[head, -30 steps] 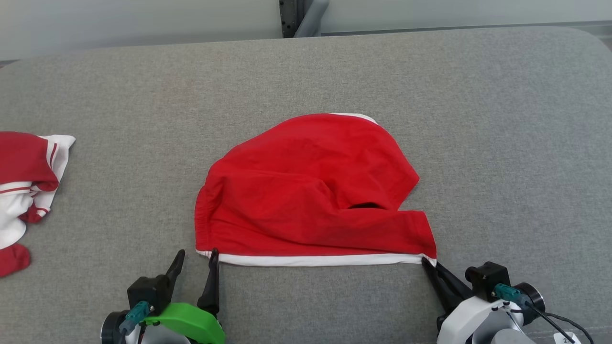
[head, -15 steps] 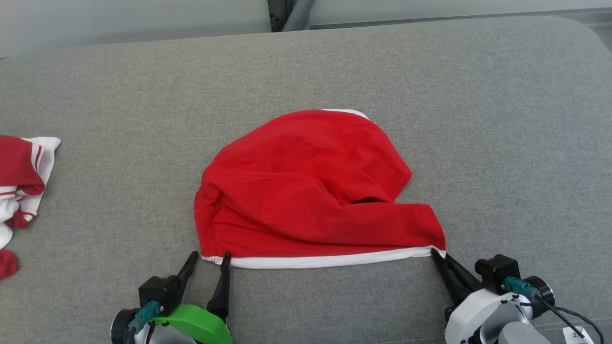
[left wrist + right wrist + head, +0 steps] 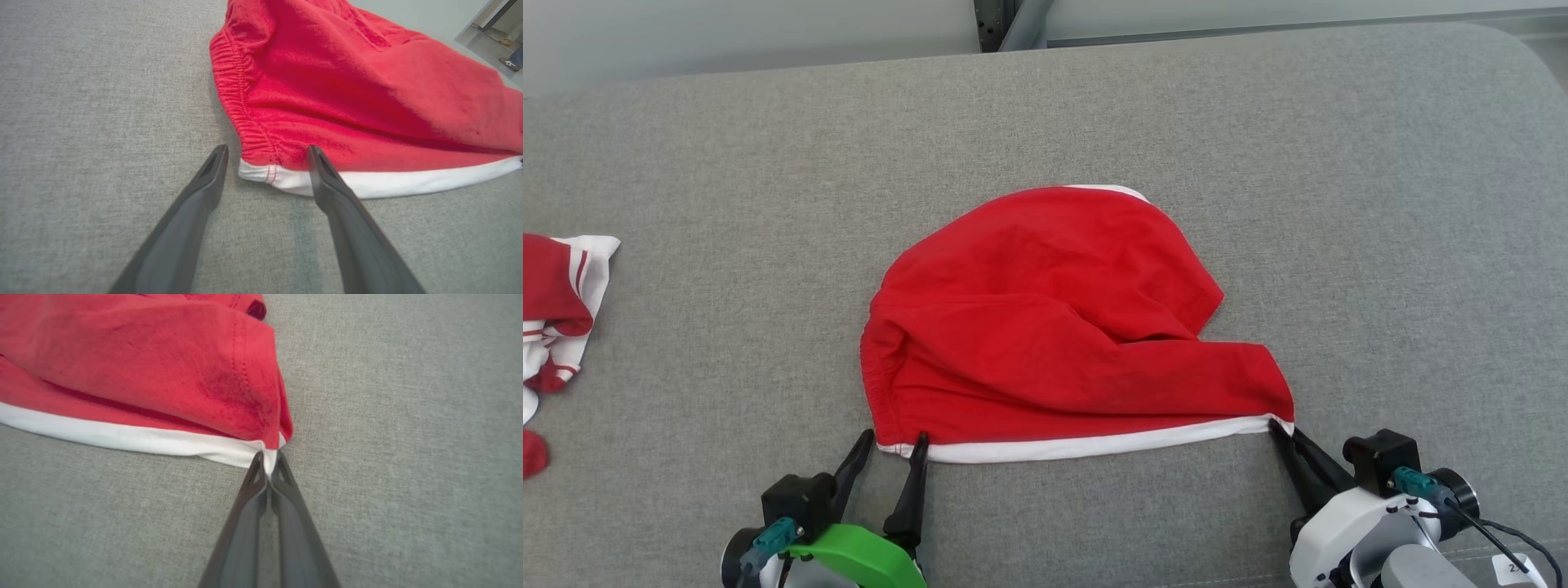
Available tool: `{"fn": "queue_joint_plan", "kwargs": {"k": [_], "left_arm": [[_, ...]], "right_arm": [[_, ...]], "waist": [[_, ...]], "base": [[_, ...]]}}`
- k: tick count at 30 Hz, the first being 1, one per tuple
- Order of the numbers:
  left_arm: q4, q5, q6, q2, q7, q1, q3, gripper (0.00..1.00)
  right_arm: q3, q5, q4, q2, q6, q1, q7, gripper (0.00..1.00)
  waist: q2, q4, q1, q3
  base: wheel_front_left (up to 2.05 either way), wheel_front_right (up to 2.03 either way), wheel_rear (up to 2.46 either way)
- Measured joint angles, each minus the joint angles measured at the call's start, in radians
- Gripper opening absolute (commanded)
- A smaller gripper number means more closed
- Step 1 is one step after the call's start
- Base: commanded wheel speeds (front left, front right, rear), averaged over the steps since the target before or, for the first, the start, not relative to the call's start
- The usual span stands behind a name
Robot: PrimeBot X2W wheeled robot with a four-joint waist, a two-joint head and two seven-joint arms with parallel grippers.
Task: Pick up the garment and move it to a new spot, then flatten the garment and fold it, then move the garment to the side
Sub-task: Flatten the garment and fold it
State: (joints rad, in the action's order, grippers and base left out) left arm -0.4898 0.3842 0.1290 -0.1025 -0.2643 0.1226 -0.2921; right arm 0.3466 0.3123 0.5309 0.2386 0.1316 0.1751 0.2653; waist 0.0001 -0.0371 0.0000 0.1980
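Our right hand (image 3: 1272, 425) pinches the near right corner of the red garment (image 3: 1054, 327), which lies mid-table (image 3: 1380, 204). Our left hand (image 3: 895, 439) stands spread at its near left corner. Red-and-white clothes (image 3: 556, 302) lie well apart, far left.

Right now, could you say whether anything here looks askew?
The red garment lies rumpled, a fold humped across its middle. The right claw pinches its white hem corner; the left claw stands open at the other.

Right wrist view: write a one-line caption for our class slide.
The right gripper pinches the white-hemmed corner of the red garment, lying on the grey surface.
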Motion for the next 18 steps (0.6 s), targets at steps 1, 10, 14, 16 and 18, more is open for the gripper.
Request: {"fn": "queue_joint_plan", "kwargs": {"k": [1, 10, 14, 16, 18], "left_arm": [[0.002, 0.005, 0.0, -0.004, 0.0, -0.002, -0.003, 1.0], [0.003, 0.056, 0.0, -0.018, 0.0, -0.006, -0.053, 0.44], [0.004, 0.068, 0.0, -0.028, 0.0, -0.005, -0.074, 0.0], [0.015, 0.073, 0.0, -0.033, 0.0, -0.005, -0.082, 0.0], [0.043, 0.074, 0.0, -0.041, 0.0, -0.005, -0.087, 0.0]], "right_arm": [[-0.001, 0.0, 0.001, 0.001, 0.0, 0.001, 0.0, 0.0], [-0.004, 0.0, 0.007, 0.005, 0.0, 0.015, 0.0, 0.0], [-0.005, 0.0, 0.01, 0.007, 0.0, 0.016, 0.0, 0.0], [-0.014, 0.003, 0.01, 0.006, 0.0, 0.016, 0.0, 0.0], [-0.027, 0.008, 0.001, 0.005, 0.0, 0.016, -0.001, 0.0]], "waist": [[0.0, 0.001, 0.0, 0.0], [0.0, -0.002, 0.0, -0.003], [0.0, -0.002, 0.0, -0.006], [0.0, -0.002, 0.0, -0.01], [0.0, -0.002, 0.0, -0.018]], "base": [[0.0, 0.0, 0.0], [0.0, 0.0, 0.0], [0.0, 0.0, 0.0], [0.0, 0.0, 0.0], [0.0, 0.0, 0.0]]}}
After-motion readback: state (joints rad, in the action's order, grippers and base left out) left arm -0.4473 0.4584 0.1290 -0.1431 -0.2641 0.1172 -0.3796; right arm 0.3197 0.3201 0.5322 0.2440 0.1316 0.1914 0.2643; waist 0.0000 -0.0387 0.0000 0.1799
